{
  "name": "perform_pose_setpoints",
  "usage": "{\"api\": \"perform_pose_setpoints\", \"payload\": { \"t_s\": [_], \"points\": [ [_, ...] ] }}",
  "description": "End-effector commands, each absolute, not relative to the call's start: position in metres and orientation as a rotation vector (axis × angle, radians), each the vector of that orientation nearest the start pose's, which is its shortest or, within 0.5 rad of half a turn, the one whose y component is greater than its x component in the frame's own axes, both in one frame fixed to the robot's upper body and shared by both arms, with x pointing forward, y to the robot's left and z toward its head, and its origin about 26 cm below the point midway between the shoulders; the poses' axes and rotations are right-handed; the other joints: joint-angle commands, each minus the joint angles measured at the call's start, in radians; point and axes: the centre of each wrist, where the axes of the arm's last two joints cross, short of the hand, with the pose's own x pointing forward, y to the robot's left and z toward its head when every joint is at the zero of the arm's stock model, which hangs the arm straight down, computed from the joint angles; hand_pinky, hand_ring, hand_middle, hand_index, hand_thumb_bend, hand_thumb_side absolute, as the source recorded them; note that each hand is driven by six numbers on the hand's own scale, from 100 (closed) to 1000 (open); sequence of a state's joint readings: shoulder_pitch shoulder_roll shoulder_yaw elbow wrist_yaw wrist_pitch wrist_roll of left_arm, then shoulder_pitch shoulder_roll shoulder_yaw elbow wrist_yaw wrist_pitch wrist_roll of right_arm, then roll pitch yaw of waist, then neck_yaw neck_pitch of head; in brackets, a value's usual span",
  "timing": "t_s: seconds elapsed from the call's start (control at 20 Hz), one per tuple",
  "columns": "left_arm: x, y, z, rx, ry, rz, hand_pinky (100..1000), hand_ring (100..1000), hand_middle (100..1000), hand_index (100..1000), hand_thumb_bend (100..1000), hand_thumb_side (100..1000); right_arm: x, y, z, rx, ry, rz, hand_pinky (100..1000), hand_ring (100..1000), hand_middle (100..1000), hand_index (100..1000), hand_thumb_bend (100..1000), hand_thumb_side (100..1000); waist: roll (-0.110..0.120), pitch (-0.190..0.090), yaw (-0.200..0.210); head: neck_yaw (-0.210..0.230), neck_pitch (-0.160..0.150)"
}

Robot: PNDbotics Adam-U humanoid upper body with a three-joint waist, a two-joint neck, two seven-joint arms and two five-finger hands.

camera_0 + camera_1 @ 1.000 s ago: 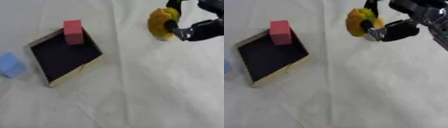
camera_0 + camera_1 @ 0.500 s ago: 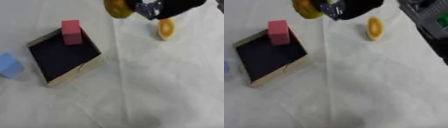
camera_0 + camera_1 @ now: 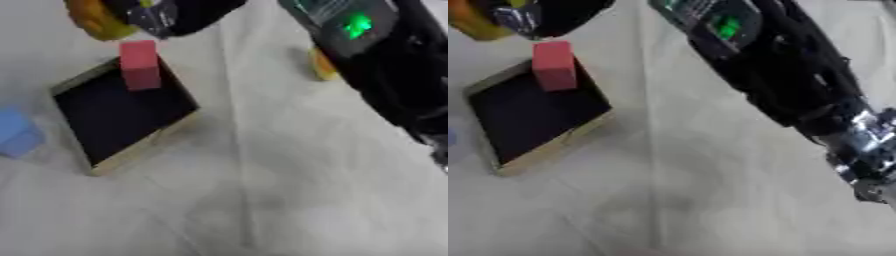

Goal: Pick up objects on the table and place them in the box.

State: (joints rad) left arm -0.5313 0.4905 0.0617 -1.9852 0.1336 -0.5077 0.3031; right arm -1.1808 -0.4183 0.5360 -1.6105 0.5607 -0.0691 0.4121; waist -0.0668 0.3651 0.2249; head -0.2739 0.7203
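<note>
Right robot hand (image 3: 166, 15): fingers curled round yellow rounded object (image 3: 96, 20) | position: just beyond far corner of shallow wood-rimmed black box (image 3: 122, 117) | pink block (image 3: 140, 65): in box far corner

The worktop (image 3: 289, 190) is covered by a matt, creased white cloth. The box (image 3: 122, 117) is seen with a pale wood-like rim and a matt black inside. A matt finish is shown by the red block (image 3: 140, 65). The right hand (image 3: 171, 15) looks glossy black.

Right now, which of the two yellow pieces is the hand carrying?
The yellow piece at the top left, beyond the box, held by the right hand. The other yellow piece lies on the cloth, half hidden behind the forearm.
</note>
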Motion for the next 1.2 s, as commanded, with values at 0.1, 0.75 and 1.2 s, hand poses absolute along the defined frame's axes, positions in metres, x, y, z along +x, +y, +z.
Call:
{"api": "perform_pose_setpoints", "payload": {
  "t_s": [0.1,0.75,1.2],
  "points": [
    [0.306,0.27,0.302,-0.029,3.19,0.16,717,673,628,765,100,267,0.377,-0.061,0.327,0.801,2.385,-2.111,867,715,403,548,100,361,-0.012,-0.022,0.014,-0.02,-0.005],
    [0.306,0.269,0.299,0.0,3.214,0.159,715,671,626,764,100,294,0.409,-0.059,0.264,0.83,2.285,-2.278,862,735,436,580,100,410,-0.018,-0.008,0.017,-0.009,-0.008],
    [0.306,0.271,0.293,-0.013,3.243,0.15,713,669,625,764,100,310,0.409,-0.071,0.256,0.919,2.095,-2.373,899,913,748,839,383,377,-0.01,-0.015,-0.003,0.012,0.006]
  ]
}}
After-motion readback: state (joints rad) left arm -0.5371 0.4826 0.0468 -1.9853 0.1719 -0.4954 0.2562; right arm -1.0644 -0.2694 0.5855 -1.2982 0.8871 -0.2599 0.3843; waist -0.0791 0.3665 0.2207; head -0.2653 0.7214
